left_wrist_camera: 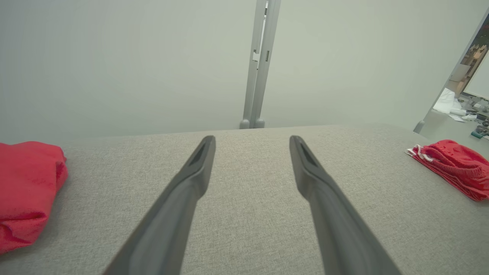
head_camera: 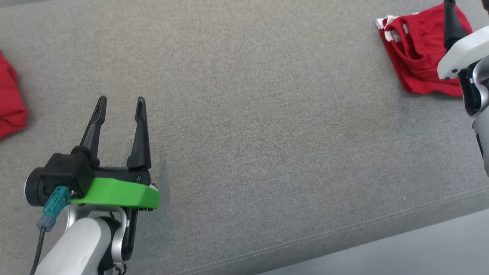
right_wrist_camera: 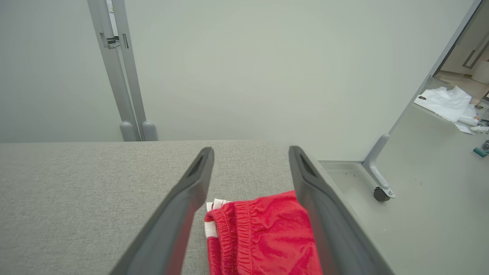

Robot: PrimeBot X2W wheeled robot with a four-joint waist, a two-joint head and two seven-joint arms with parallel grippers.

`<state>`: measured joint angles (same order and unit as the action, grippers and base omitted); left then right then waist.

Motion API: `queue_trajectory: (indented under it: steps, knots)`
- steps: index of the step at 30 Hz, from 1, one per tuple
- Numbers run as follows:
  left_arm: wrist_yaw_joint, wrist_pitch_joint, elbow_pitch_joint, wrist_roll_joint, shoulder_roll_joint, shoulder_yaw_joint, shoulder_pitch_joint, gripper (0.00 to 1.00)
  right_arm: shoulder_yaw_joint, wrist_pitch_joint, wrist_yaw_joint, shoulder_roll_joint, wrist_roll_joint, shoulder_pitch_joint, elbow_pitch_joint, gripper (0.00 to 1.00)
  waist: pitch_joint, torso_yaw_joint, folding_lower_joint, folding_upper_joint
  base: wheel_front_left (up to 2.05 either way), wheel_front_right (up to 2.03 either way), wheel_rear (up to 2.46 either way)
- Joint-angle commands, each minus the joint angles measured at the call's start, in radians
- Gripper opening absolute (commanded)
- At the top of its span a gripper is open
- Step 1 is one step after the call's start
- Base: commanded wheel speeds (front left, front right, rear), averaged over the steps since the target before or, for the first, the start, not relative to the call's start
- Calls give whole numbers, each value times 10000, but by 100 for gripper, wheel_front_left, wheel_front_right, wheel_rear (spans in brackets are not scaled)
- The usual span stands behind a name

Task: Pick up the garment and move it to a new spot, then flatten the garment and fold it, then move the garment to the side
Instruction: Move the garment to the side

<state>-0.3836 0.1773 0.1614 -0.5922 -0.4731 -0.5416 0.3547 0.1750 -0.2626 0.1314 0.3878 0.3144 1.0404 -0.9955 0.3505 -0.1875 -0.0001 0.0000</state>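
The garment (head_camera: 420,57) is red with white trim and an elastic band. It lies folded on the grey cloth-covered table (head_camera: 267,133) at the far right, near the table's right edge. In the right wrist view the garment (right_wrist_camera: 263,236) lies below and between the fingers of my right gripper (right_wrist_camera: 251,151), which is open with nothing in it. One of that gripper's dark fingers (head_camera: 452,23) stands over the garment in the head view. My left gripper (head_camera: 121,100) hovers open and empty at the lower left, far from the garment (left_wrist_camera: 454,166).
Another red cloth (head_camera: 9,99) lies bunched at the table's left edge, also seen as a red heap (left_wrist_camera: 26,191) in the left wrist view. A pale wall panel with a grey post (left_wrist_camera: 259,65) stands behind the table. Floor and a caster foot (right_wrist_camera: 380,191) lie beyond the right edge.
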Motion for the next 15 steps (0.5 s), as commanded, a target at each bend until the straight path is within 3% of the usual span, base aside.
queue_trajectory:
  steps: [1, 10, 15]
  knots:
    - [113, 231, -305, -225, 1, 168, -382, 100, 138, -37, -14, 23, 251, -471, 399, 100, -1226, 380, 1, 0, 0, 0, 0]
    - [366, 790, -1401, -768, 68, 867, -1793, 100, 555, 206, -14, -283, 804, -2419, 2680, 100, -2482, 991, 1, 0, 0, 0, 0]
    - [608, 854, -1567, -821, 146, 1094, -2415, 100, 131, 484, -12, -653, 725, -3814, 4254, 100, -2900, 1331, 1, 0, 0, 0, 0]
